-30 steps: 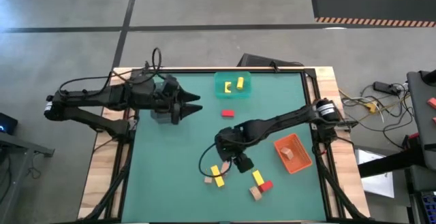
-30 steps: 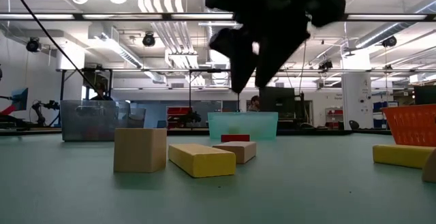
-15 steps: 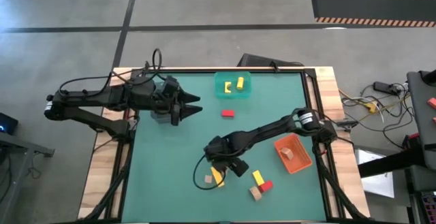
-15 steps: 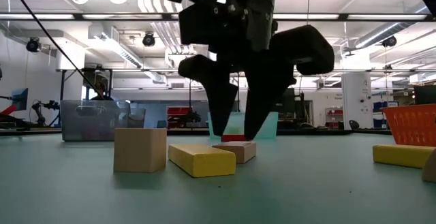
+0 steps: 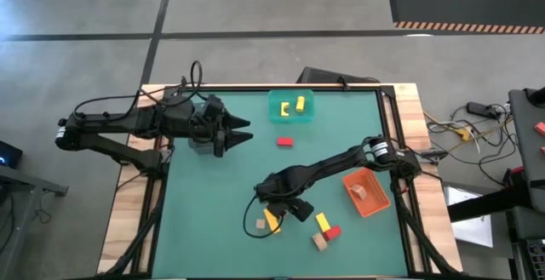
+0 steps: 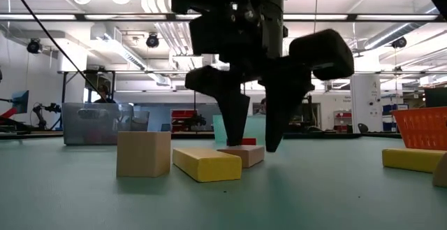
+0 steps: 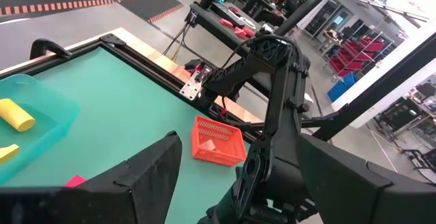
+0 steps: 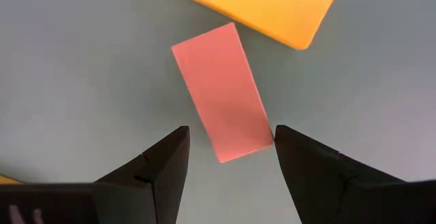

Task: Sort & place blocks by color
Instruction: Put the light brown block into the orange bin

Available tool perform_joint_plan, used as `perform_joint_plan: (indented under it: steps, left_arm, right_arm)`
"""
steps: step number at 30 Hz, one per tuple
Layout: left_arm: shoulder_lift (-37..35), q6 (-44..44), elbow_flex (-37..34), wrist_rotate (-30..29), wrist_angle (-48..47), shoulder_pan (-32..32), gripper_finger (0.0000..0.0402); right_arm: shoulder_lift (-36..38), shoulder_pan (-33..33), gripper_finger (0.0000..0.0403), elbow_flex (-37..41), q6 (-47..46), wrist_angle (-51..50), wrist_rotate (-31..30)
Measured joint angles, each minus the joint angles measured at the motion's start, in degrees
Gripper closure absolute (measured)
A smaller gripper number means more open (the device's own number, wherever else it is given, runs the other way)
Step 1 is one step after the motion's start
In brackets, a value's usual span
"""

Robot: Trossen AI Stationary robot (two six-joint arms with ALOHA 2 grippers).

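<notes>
The right claw hangs low over the near-middle of the bench, fingers spread and gripping nothing, and what the coming grab turns on is the small tan bar lying flat on the mat directly beneath it. In the right wrist view that bar runs lengthwise out from between the two fingertips, skewed a little, so its long sides face the finger pads and the narrow width is what the fingers would close across; its near end sits just in the gap. From table height the same tan bar shows between and just in front of the two dark finger tips, which reach almost to the mat on either side. A yellow bar lies just beside it, close enough that I would judge the finger on that side has little spare room. A tan cube stands a bit further along; more blocks, yellow and red among them, lie nearby toward the orange bin, which already holds a tan piece. A lone red block rests in open mat near the teal bin with its yellow pieces. The left claw, spread wide and empty, waits up by the grey bin, well apart from the cluster, so the right arm is plainly the nearer one.
</notes>
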State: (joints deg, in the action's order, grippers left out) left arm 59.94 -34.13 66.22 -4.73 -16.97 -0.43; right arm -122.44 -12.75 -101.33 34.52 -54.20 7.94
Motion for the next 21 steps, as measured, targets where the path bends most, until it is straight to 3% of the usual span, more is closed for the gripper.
perform_joint_plan:
  steps: [8,17,21]
  left_arm:
    - [0.0,0.0,0.0,0.0,0.0,0.0,0.013]
    - [0.4,-0.1,0.0,0.0,0.0,0.0,0.013]
    - [0.6,-0.1,0.0,0.0,0.0,0.0,0.013]
  right_arm:
    - [-1.4,0.0,0.0202,0.0,-0.4,1.1,0.0]
    - [-1.4,0.0,0.0281,0.0,-2.4,1.0,-0.1]
    - [-1.2,0.0,0.0282,0.0,-4.1,0.1,-0.1]
